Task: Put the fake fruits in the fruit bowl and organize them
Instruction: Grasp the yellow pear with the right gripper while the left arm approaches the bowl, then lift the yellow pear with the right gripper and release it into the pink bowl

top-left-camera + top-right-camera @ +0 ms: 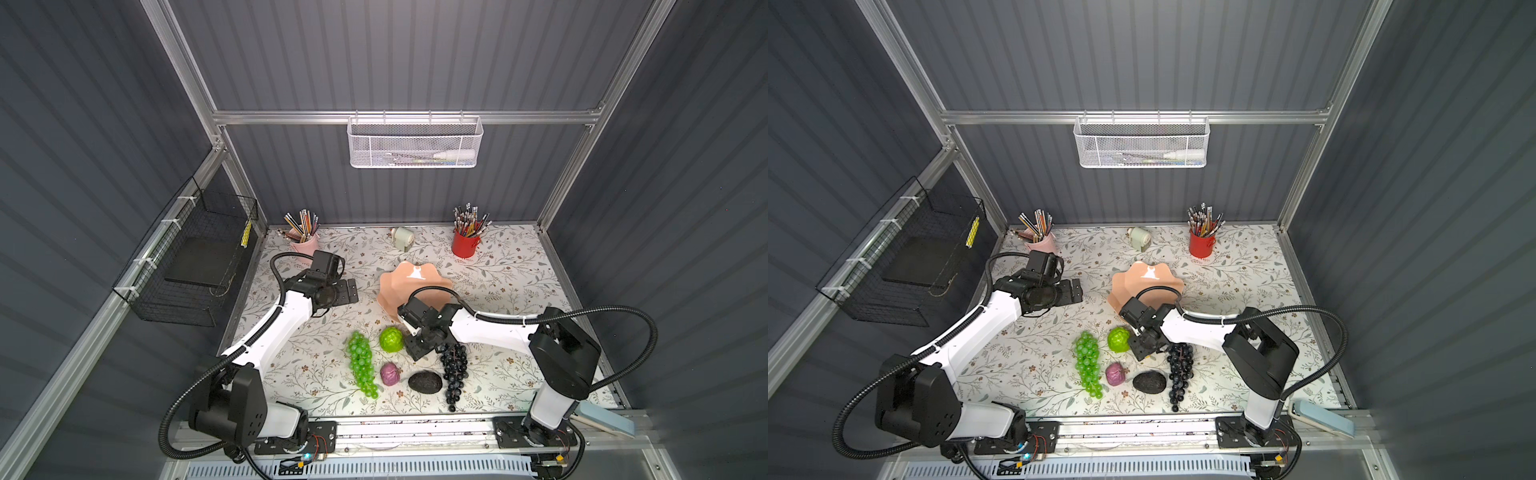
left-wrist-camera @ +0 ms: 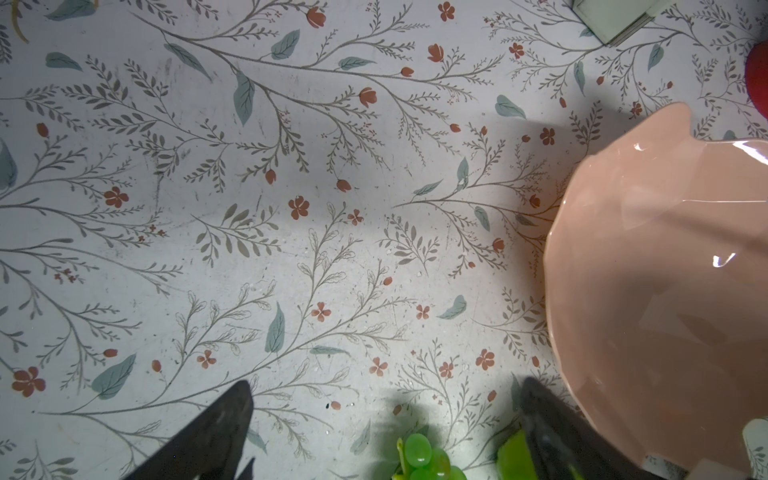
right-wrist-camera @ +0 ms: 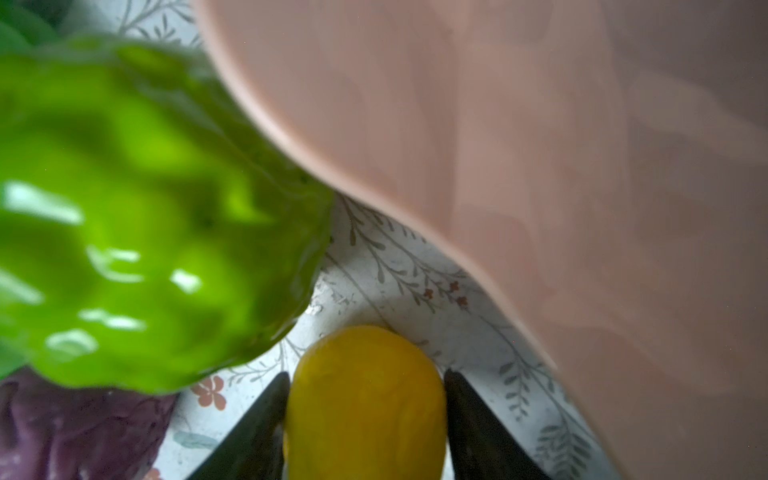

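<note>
We saw the right end effector (image 3: 365,374) low over the surface (image 1: 519,270), its two fingers laid against opposite flanks of the yellow lemon (image 3: 365,415), gripping it across its short width. The lemon's long axis ran in line with the fingers, and its rounded end poked past their tips toward the rim of the fruit bowl (image 3: 540,166). In both top views the lemon was hidden beneath this end effector.

The bowl stood just beyond it, away from the robot's base. The bumpy green ball (image 1: 390,339) sat just beside it on its left. The dark purple-black grape bunch (image 1: 454,374) began just beside its right and stretched lengthwise back toward the base. The black avocado (image 1: 424,381) lay nearer the base, long axis crosswise, and the purple lump (image 1: 390,374) lay back and to the left. The green grape bunch (image 1: 363,363) lay further left, past the ball, its length roughly parallel to the dark bunch. All five rested on the surface outside the bowl.

The left end effector (image 1: 350,291) hovered well left of the bowl, fingers spread wide over bare surface. Just beyond it, the pink pencil cup (image 1: 305,246) held pencils (image 1: 302,224). The red pencil cup (image 1: 465,246), past the bowl from the right end effector, held more. The white mesh basket (image 1: 374,145) on the back rail held a white tube (image 1: 455,156) lying flat. The black wire basket (image 1: 174,307) on the left wall held a dark flat slab (image 1: 199,262).
</note>
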Motion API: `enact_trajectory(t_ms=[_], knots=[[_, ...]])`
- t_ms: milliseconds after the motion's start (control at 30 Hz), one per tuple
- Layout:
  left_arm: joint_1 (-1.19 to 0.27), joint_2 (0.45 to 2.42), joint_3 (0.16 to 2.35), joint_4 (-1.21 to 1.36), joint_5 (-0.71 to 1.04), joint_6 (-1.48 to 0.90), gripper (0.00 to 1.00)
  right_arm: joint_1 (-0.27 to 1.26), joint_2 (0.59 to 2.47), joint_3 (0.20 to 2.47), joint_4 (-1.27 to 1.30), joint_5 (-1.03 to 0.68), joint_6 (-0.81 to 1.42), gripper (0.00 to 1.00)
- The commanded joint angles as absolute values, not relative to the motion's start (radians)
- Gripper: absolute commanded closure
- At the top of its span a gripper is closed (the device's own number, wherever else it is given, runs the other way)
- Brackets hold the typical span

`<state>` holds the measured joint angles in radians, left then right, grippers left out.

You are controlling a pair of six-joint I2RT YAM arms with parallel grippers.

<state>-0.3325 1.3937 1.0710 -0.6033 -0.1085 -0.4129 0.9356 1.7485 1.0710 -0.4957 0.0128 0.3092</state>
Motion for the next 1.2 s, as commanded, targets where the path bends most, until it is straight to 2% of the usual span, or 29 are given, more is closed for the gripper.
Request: enact_trajectory(t_ms=[0,233,467,733,967,1167], knots=[[-0.333,1.378,1.072,-0.630,-0.136,-0.412,0.00,0.942,1.720,1.041,-0.513,0.035,0.304,0.46],[-0.332,1.381,1.080,-0.621,-0.144,-0.425,0.00,0.931,1.575,1.052,-0.611,0.018,0.311,0.52],[-0.333,1.378,1.092,-0.606,-0.159,-0.422,0.00,0.776,1.468,1.216,-0.750,-0.101,0.253,0.54],[-0.333,1.441,1.155,-0.632,-0.183,-0.407,0.00,0.599,1.699,1.536,-0.805,-0.101,0.125,0.53],[-0.333,1.450,1.189,-0.724,-0.190,-0.394,0.00,0.581,1.917,1.678,-0.782,-0.091,0.091,0.54],[-0.333,1.400,1.164,-0.728,-0.182,-0.403,0.00,0.581,2.019,1.708,-0.751,-0.099,0.080,0.53]])
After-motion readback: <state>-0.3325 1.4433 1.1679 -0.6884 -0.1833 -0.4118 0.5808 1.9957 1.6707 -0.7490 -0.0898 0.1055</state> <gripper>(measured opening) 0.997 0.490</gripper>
